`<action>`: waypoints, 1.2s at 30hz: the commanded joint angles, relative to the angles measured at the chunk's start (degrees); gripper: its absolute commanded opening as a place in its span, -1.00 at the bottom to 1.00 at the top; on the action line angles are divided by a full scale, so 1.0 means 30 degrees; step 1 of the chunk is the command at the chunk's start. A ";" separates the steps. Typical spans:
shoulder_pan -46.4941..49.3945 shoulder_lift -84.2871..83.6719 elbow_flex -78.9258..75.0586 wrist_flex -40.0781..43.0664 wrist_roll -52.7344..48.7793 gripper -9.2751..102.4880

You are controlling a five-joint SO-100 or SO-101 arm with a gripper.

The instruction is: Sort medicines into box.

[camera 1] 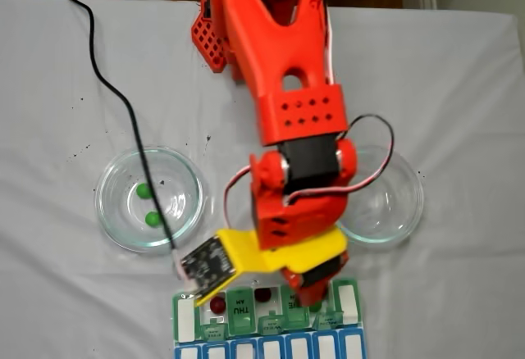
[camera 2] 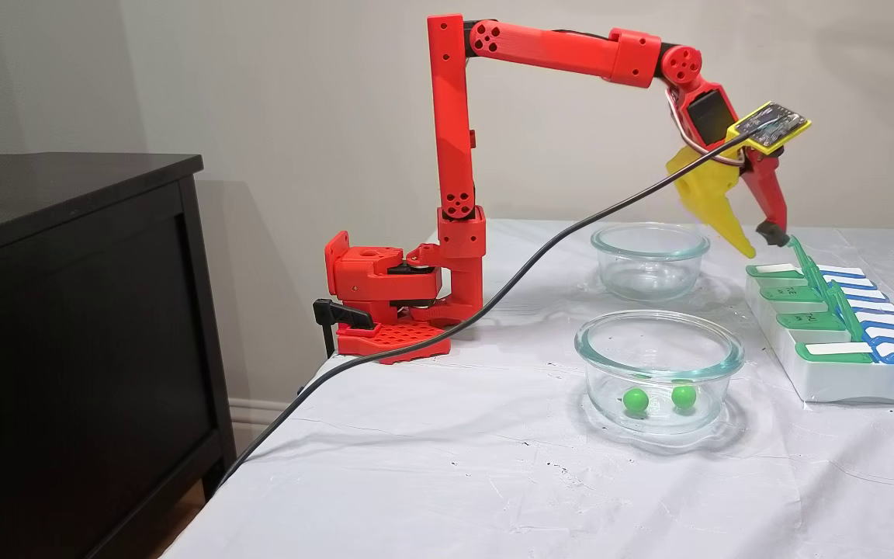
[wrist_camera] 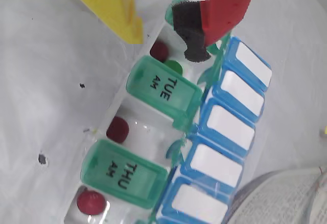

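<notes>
the box [wrist_camera: 168, 132], a white pill organiser with green lids open and a blue-lidded row shut, lies flat on the worktop. three dark red balls [wrist_camera: 117, 130] and one green ball [wrist_camera: 174, 66] lie in its open compartments. two green balls [camera 2: 635, 400] lie in a glass dish.

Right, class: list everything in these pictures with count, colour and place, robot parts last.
Green balls: three, bright green; two in one dish, one in the box beside a red ball.
Red balls: three, dark red; in open box compartments.
Dishes: two, clear glass; the other is empty.
Box: one, white with green and blue lids; below the fingers.
Cable: one, black; passes over the green-ball dish.
Cabinet: one, black; at left in a fixed view.
Arm: one, red; reaching over the box.
Fingers: two, yellow and red; open, holding nothing.
</notes>
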 commanded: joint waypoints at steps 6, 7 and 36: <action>0.1670 -0.4951 -0.8936 0.3604 -0.0732 -0.64; 0.1758 -0.4775 -0.9170 0.4131 -0.0820 -0.64; 0.6416 0.0645 -0.5684 0.8906 -0.5918 -0.72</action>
